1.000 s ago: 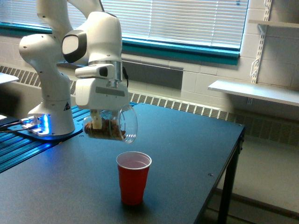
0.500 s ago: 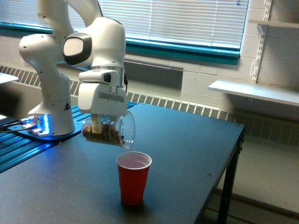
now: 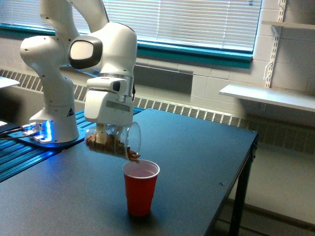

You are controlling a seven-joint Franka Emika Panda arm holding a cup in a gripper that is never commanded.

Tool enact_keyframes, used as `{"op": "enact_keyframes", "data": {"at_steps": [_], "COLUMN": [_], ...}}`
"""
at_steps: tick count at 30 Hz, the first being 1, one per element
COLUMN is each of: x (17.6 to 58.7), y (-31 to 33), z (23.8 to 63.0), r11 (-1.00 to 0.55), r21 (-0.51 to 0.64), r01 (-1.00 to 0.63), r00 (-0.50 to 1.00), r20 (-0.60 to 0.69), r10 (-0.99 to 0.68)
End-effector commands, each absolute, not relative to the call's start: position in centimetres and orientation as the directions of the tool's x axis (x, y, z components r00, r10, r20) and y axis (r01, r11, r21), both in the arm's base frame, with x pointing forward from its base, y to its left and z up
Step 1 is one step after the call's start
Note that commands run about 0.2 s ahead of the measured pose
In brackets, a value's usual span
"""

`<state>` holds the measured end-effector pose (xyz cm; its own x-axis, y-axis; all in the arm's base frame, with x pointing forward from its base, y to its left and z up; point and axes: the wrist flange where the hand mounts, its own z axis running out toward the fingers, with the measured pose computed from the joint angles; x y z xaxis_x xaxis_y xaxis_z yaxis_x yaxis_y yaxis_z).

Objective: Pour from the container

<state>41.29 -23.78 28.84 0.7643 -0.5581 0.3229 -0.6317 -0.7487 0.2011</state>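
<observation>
Gripping one clear plastic tumbler, the gripper (image 3: 104, 133) hangs from the single white, smooth-shelled arm (image 3: 106, 54), whose rounded base (image 3: 51, 105) stands at the exterior view's left with a blue glow at its foot. Its pale fingers (image 3: 101, 132) are closed around the container (image 3: 114, 143), a see-through cylinder with a wide rim, tipped far over on its side so the mouth points toward the exterior view's right and slightly down. Brown nut-like pieces (image 3: 106, 145) lie along its lower wall, and a few sit right at the rim's bottom lip, just above the one red cup (image 3: 141, 187). That cup is opaque, glossy and tapered, white inside, standing upright on the dark matte table (image 3: 197, 162), just below and to the right of the container's mouth. Further right, one black table leg (image 3: 238, 206) drops from the table's corner, and two pale shelves jut from the painted block wall beside white horizontal blinds (image 3: 197, 22)
</observation>
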Motion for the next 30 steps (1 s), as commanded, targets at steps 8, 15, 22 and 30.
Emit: {"op": "enact_keyframes", "data": {"at_steps": [8, 15, 22, 30], "x": [42.65, 42.76, 42.79, 43.1], "y": [-22.93, -22.66, -22.55, -22.5], "z": [28.82, 28.52, 28.39, 28.36], "r11": [-0.754, -0.759, -0.764, -0.766], "r21": [0.243, 0.276, 0.297, 0.321], "r01": [-0.61, -0.59, -0.573, -0.557], "r00": [0.784, 0.802, 0.816, 0.828], "r20": [0.319, 0.309, 0.298, 0.284], "r10": [-0.532, -0.511, -0.496, -0.483]}}
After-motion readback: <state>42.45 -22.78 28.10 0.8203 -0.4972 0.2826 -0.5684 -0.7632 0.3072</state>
